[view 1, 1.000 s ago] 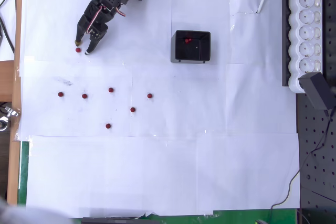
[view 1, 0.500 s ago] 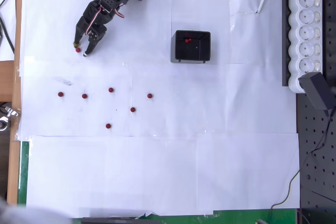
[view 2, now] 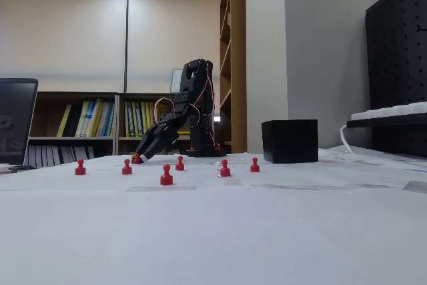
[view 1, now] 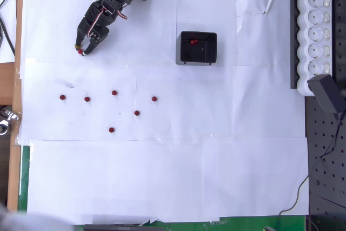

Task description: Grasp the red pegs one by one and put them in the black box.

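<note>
In the overhead view my black gripper (view 1: 81,50) is down on the white paper at the upper left, its fingers closed around one red peg (view 1: 80,52). Several more red pegs lie loose below it, among them ones at the left (view 1: 62,97), the right (view 1: 154,99) and the bottom (view 1: 111,130). The black box (view 1: 184,58) sits to the right of the gripper with a red peg (view 1: 192,41) inside. In the fixed view the gripper (view 2: 138,159) touches the table behind the standing pegs (view 2: 166,175), and the box (view 2: 289,141) is on the right.
A white power strip (view 1: 319,25) and a black adapter (view 1: 327,93) lie along the right edge over a black pegboard (view 1: 324,155). A wooden strip (view 1: 11,106) borders the paper on the left. A laptop screen (view 2: 13,118) stands at the left in the fixed view.
The gripper has shifted slightly left and its fingers have closed in on the peg that lay between them a second ago. The other pegs and the box have not moved.
</note>
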